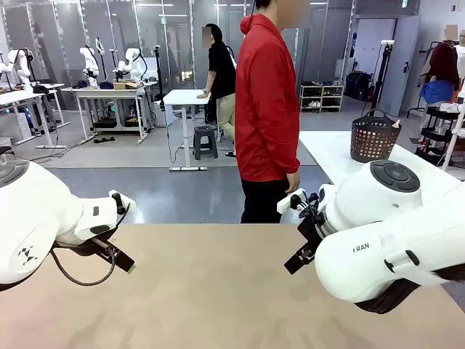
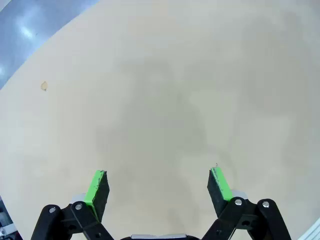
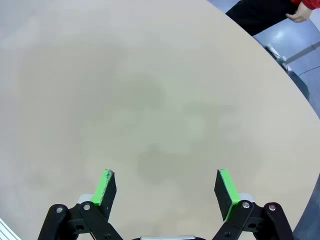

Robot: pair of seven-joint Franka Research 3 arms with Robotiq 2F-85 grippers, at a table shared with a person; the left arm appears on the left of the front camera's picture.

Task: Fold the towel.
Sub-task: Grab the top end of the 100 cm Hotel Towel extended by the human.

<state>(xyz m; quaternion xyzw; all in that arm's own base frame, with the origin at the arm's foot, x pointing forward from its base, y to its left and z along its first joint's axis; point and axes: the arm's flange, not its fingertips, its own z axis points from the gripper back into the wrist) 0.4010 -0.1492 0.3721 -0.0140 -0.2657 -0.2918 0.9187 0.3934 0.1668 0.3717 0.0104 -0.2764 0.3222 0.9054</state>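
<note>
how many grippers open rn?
2. The left gripper hangs over the table on the robot's left, jaws wide apart with nothing between them. The right gripper is on the robot's right, just as wide open and empty.

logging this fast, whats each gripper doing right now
left gripper: open, holding nothing
right gripper: open, holding nothing

Above the table (image 1: 218, 291) the left gripper (image 2: 157, 172) hangs at the left and the right gripper (image 3: 165, 172) at the right, with the person (image 1: 265, 109) behind the far edge between them and a basket (image 1: 374, 137) seemingly on a second table (image 1: 330, 156) behind, to the right.
</note>
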